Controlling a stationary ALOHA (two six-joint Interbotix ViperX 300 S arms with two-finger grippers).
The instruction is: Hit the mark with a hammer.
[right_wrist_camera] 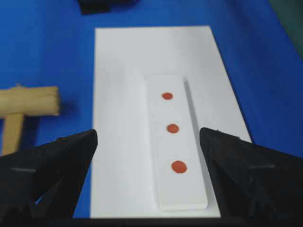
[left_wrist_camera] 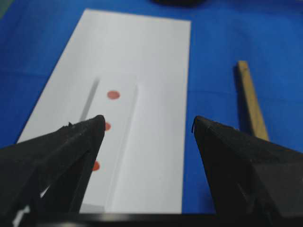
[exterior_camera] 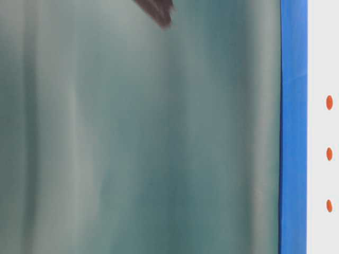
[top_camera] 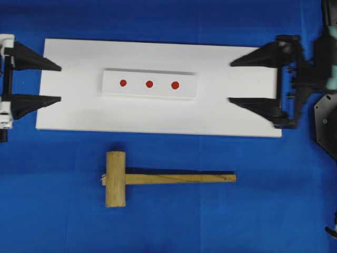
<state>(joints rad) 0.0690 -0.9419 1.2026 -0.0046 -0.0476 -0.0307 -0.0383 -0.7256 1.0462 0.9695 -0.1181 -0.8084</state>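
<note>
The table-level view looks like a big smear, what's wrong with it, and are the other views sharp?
Table-level view: a blurred grey-green surface fills most of the frame, leaving only a blue strip and three red dots at the right edge. Overhead view: sharp, with the hammer casting a thin shadow. Wrist views: the left gripper and right gripper fingers are soft, and the left view's far end is hazy.
</note>
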